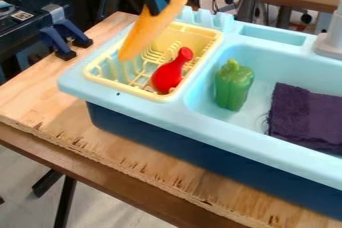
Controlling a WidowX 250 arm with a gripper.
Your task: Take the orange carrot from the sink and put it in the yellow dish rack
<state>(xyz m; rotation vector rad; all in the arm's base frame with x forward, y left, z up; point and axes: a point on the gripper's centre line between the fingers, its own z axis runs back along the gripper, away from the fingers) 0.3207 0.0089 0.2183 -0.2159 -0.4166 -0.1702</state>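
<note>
Seemingly at the holding stage, the gripper [160,8] clamps an orange carrot-like toy [145,30] above a yellow rack [198,33]; set-down calls for gentle lowering.

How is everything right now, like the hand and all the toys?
Hand: shut on the carrot.
Carrot: held up, slanted.
Rack: holding the red toy.
Red toy: leaning in the rack.
Sink: holding pepper and cloth.
Pepper: whole, stem up.
Cloth: lying in the sink.
</note>
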